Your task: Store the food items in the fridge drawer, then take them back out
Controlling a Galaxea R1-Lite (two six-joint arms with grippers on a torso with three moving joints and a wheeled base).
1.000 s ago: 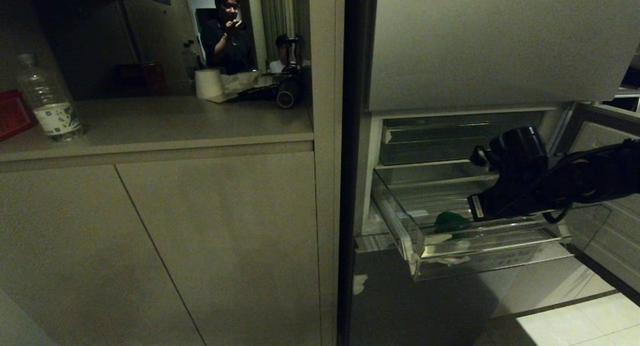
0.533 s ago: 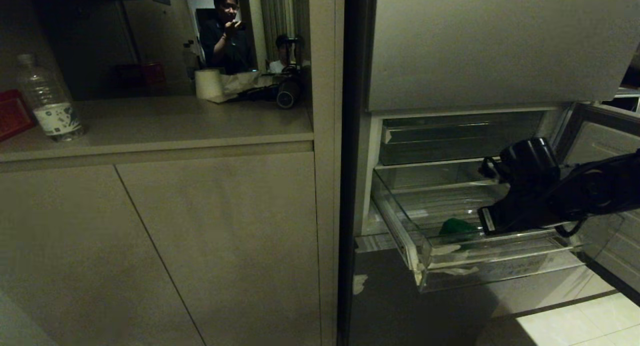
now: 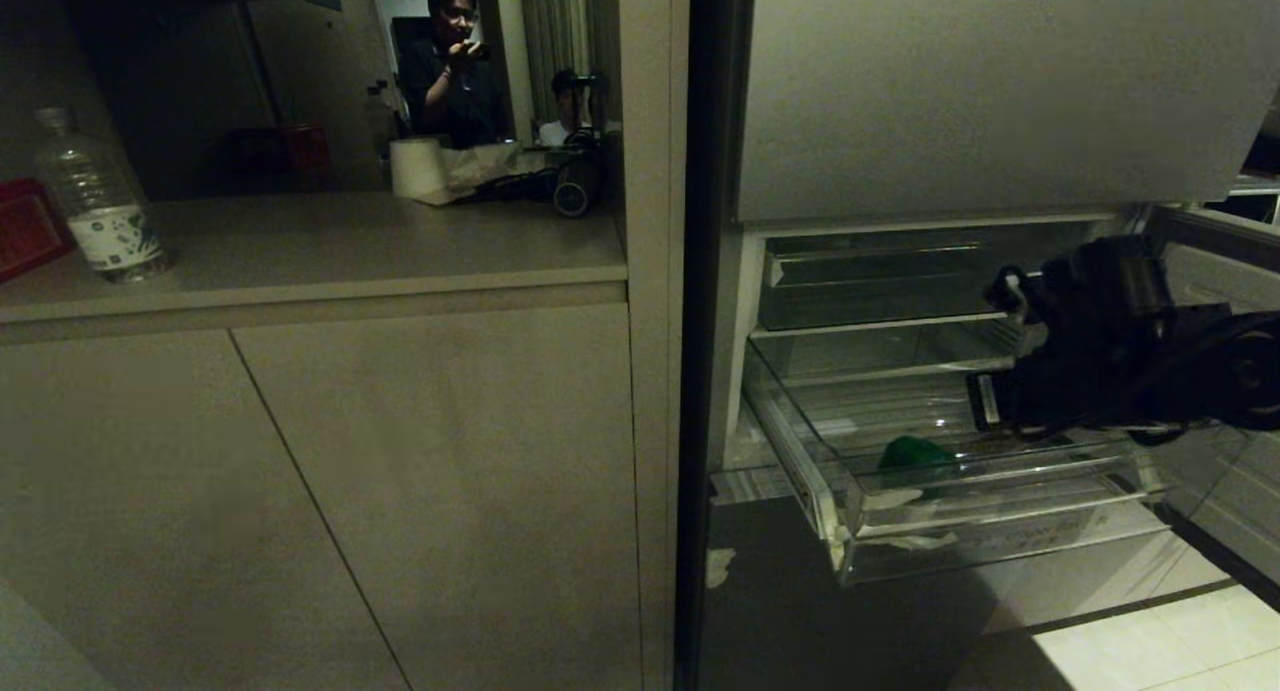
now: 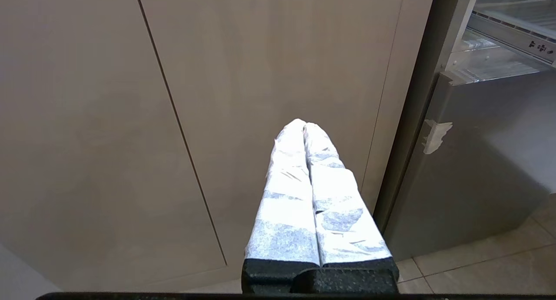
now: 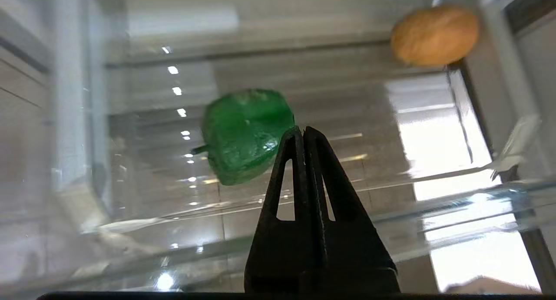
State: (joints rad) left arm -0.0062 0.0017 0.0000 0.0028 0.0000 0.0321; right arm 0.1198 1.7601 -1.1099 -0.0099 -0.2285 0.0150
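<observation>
The clear fridge drawer (image 3: 985, 526) stands pulled out of the fridge. A green pepper (image 3: 912, 454) lies on its ribbed floor near the front lip. The right wrist view shows the same green pepper (image 5: 245, 133) and a round tan food item (image 5: 434, 34) further back in a corner. My right arm (image 3: 1100, 351) hangs over the drawer's right half. Its gripper (image 5: 302, 130) is shut and empty, just above and beside the pepper without holding it. My left gripper (image 4: 304, 125), white-wrapped and shut, is parked low in front of the cabinet doors.
A darker flat tray drawer (image 3: 880, 281) sits above the clear one, under the closed upper door (image 3: 1000, 91). The open fridge door (image 3: 1220, 261) is at right. On the counter at left are a water bottle (image 3: 95, 201) and a paper roll (image 3: 417, 166). People (image 3: 455, 66) show behind.
The drawer has slid out a little further towards me. My right arm has then drawn to the right and lifted, its gripper still shut. The pepper rode out with the drawer.
</observation>
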